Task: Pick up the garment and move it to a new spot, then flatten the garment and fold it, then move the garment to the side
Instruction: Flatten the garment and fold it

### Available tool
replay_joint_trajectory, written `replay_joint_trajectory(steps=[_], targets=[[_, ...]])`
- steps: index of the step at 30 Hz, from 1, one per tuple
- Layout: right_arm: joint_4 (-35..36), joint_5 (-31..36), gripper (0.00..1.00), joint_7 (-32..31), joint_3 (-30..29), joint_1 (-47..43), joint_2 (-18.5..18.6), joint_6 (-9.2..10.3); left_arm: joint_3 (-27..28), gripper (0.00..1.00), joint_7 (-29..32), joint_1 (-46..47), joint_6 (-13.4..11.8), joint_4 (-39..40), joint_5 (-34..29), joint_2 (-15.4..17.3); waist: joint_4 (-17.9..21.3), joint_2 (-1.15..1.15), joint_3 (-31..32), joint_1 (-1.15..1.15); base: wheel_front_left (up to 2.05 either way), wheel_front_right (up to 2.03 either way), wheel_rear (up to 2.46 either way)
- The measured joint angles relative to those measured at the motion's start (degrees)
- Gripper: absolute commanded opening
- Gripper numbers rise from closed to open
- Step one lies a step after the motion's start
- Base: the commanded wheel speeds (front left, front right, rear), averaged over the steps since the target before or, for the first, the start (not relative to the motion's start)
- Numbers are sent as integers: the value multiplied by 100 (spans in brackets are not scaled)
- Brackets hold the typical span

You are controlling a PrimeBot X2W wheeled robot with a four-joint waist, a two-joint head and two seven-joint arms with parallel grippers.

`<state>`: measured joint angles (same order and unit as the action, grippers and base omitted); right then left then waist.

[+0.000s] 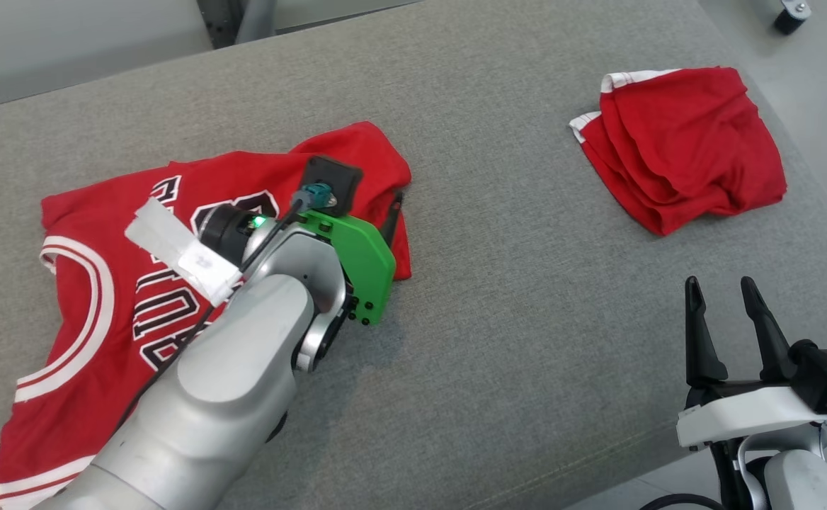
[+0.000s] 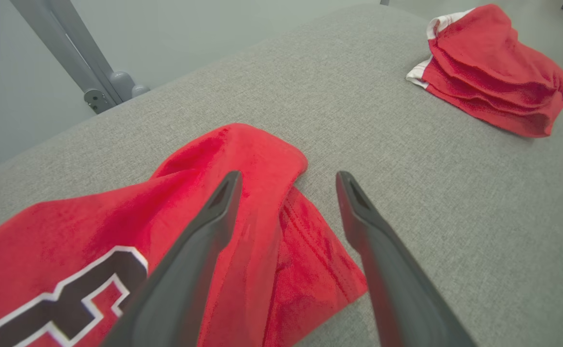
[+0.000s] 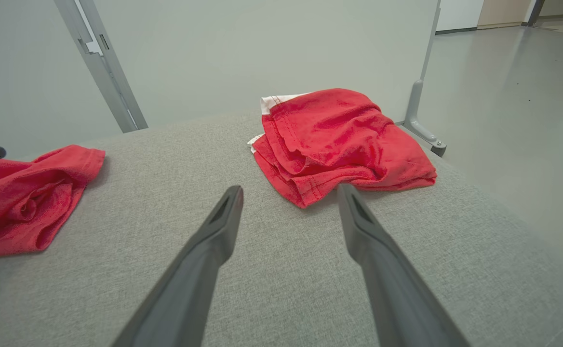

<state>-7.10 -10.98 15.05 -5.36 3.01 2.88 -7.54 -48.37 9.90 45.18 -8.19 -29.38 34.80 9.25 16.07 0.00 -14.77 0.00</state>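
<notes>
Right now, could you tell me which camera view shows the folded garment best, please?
The right wrist view: the folded garment lies near and central, its layers and stitching clear. The head view shows it whole from above, at the upper right. The left wrist view has it small in the top right corner.

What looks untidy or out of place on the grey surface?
The red jersey is not flat: its far corner is folded over itself, by the open left gripper. A second red garment lies bunched in loose layers at the right. Nothing looks damaged.
</notes>
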Motion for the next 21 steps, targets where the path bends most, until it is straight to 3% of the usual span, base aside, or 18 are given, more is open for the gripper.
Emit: replay_joint_trajectory(steps=[9,16,17,18,19,20,21], targets=[[-31,-101,100,0,-20,60,2,1,4,100,-403,458,353,-1543,-18,-155,559,0,-227,0,0,0,0],[-48,-112,100,0,11,55,1,1,-16,100,-692,740,364,-2132,-112,-255,706,0,-275,0,0,0,0],[-52,-113,100,0,12,56,1,1,-36,84,-694,756,364,-2231,-114,-283,707,0,-266,0,0,0,0],[-53,-113,100,0,13,57,1,1,-55,49,-694,759,366,-2321,-115,-304,707,0,-257,0,0,0,0],[-55,-113,100,0,15,57,1,1,-66,35,-695,760,375,-2413,-115,-318,707,0,-248,0,0,0,0],[-55,-113,100,0,19,58,1,1,-74,4,-702,762,411,-2487,-114,-323,705,0,-238,0,0,0,0],[-55,-113,100,0,20,58,0,1,-83,0,-705,767,432,-2557,-113,-327,702,0,-229,0,0,0,0]])
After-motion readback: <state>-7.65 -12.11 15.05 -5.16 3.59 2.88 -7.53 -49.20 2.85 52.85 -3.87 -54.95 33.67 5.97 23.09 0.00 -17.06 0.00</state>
